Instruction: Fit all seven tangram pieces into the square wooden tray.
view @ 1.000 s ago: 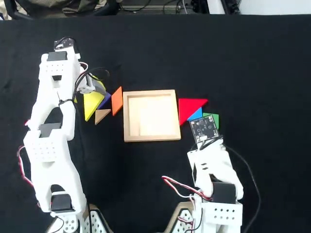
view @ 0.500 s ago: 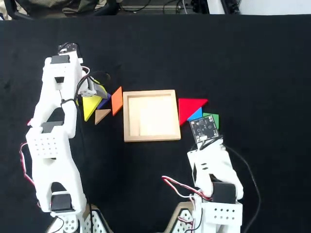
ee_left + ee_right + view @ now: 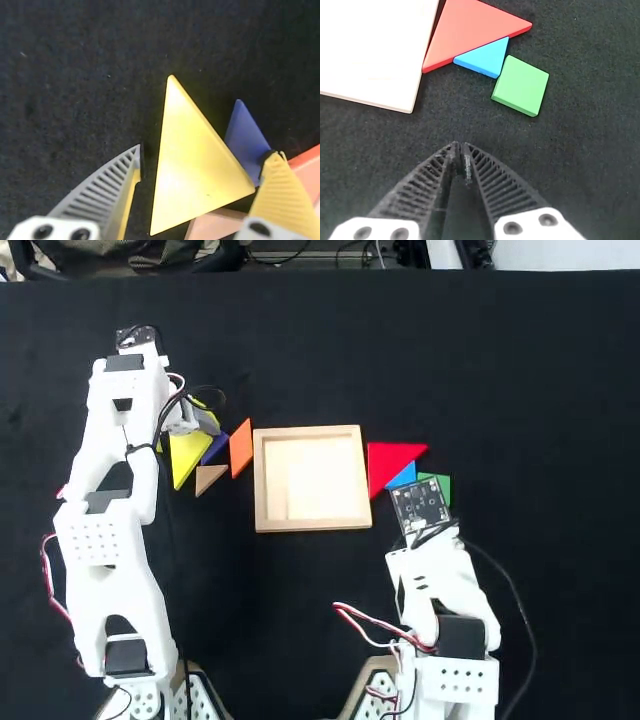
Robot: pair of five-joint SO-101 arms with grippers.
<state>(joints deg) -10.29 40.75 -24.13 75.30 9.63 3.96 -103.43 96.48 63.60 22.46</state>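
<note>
- Jaws of the right gripper (image 3: 460,150) are pressed together, empty, over bare desk (image 3: 520,370) at 6 o'clock of the green square (image 3: 521,85).
- That square, the blue triangle (image 3: 482,57) and the red triangle (image 3: 470,32) lie bunched and touching at 3 o'clock of the empty wooden tray (image 3: 260,480).
- At the tray's 9 o'clock sit the orange piece (image 3: 241,446), tan triangle (image 3: 209,478), dark blue piece (image 3: 245,142) and yellow triangle (image 3: 192,170).
- The left gripper (image 3: 205,152) is spread, one finger on each side of the yellow triangle, not closed on it.
- The pieces look thin, stiff, light and probably slick. I would pinch the yellow triangle across its edges near the middle, low to the desk. A hold near a point could squirt it out.
</note>
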